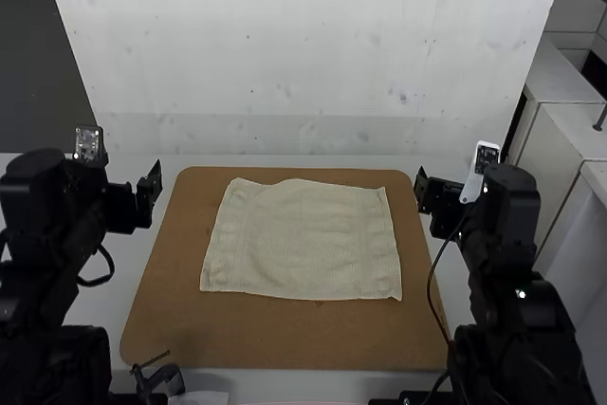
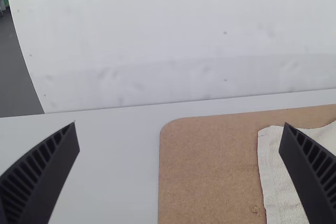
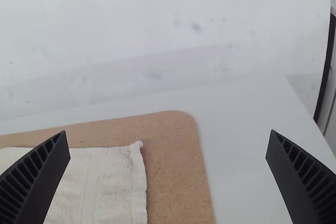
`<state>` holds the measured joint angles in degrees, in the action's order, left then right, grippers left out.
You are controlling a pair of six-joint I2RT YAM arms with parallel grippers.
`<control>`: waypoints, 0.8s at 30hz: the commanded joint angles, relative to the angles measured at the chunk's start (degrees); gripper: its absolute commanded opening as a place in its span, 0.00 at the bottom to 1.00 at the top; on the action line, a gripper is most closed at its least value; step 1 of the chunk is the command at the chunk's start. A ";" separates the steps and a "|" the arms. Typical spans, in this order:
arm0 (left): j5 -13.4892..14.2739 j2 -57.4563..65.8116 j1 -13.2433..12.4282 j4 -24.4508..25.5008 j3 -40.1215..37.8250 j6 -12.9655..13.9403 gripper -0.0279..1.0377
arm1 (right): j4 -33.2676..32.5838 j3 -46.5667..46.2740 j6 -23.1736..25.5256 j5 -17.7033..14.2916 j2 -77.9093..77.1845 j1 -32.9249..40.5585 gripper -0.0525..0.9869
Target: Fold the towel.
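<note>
The cream towel [image 1: 302, 239] lies spread, with slightly wavy edges, on a brown board. Left of the board is my left gripper [image 1: 150, 194], and right of it my right gripper [image 1: 423, 192]; both are away from the cloth. In the left wrist view, my left gripper [image 2: 178, 140] has its fingers wide apart with nothing between them, and part of the towel [image 2: 281, 182] shows beyond one finger. The right wrist view has my right gripper [image 3: 168, 142] open as well, with a corner portion of the towel [image 3: 113, 182] between and behind its fingers.
The brown board [image 1: 275, 339] has rounded corners and rests on a white table [image 1: 194, 163]. A white panel [image 1: 303, 45] stands behind the table. Dark cables hang by both arms, and a small black object [image 1: 161, 378] is at the near left edge.
</note>
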<state>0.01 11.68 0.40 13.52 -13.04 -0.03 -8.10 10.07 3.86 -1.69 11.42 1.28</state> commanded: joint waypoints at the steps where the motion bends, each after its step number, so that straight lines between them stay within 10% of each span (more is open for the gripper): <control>1: -0.36 10.99 0.83 -0.07 -7.09 -1.64 0.95 | 0.80 4.96 0.62 0.11 7.56 0.22 0.98; 12: -0.45 44.74 1.44 -0.69 -21.06 -2.34 0.95 | 4.23 18.50 0.45 6.97 39.38 0.13 0.97; 24: 0.25 52.48 3.64 -2.09 -25.28 -3.48 0.95 | 8.19 34.14 -0.17 10.66 72.25 -1.63 0.97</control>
<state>0.03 63.59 3.07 11.97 -35.77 -2.66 -0.30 40.29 3.84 7.60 78.48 0.19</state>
